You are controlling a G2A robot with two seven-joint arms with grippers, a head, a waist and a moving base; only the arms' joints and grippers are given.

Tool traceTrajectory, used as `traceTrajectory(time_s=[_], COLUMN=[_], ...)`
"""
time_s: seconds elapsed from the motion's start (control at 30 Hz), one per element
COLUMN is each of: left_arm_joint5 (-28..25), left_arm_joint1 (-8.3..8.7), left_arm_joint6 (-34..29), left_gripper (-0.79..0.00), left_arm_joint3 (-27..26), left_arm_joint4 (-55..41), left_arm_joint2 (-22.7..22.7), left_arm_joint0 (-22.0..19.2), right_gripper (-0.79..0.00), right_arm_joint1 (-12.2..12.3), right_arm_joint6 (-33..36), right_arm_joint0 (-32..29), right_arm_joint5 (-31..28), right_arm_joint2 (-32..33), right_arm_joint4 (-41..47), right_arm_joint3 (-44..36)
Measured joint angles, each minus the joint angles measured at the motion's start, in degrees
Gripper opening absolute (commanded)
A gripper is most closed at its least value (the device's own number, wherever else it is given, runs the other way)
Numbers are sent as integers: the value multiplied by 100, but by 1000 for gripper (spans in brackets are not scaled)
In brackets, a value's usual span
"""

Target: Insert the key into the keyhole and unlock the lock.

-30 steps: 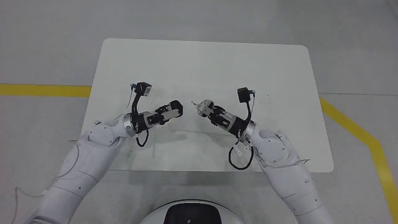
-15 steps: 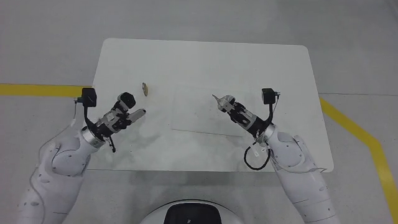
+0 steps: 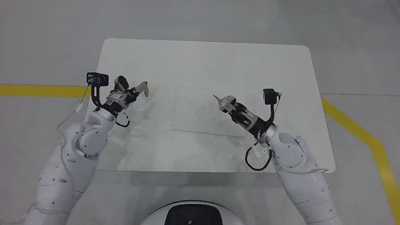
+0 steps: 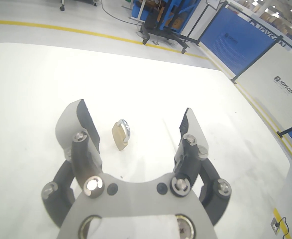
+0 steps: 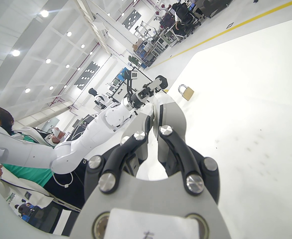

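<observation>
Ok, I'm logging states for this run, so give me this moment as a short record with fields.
lock: brass padlock with silver shackle, lying on the white table, no key in it
left gripper: open, aimed at the padlock, not touching it
right gripper: shut on a small metal key, held apart from the padlock
task state: key not yet inserted

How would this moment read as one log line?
left gripper: open, at padlock lying on table, not gripped | right gripper: shut on key, apart from padlock | key: not inserted
</observation>
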Motion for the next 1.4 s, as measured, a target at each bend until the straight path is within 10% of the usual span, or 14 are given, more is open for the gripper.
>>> traceTrajectory(time_s=[0.43,1.2,1.4], left_arm_joint5=[664,941,921], left_arm_joint1=[-147,-261,-275], left_arm_joint6=[-263,-338,-416], left_gripper=[-34,-431,-785], left_arm_joint3=[798,1061,1080], left_arm_joint4=[362,879,986], left_arm_joint2=[554,861,878], left_arm_joint0=[-556,-812,-885], right_gripper=[-785,-785,-785], right_arm_joint1=[0,0,0], right_arm_joint6=[0,0,0], right_arm_joint0=[0,0,0], right_arm_joint5=[0,0,0], right_arm_joint2=[0,0,0], right_arm_joint4=[0,0,0], right_arm_joint3=[0,0,0])
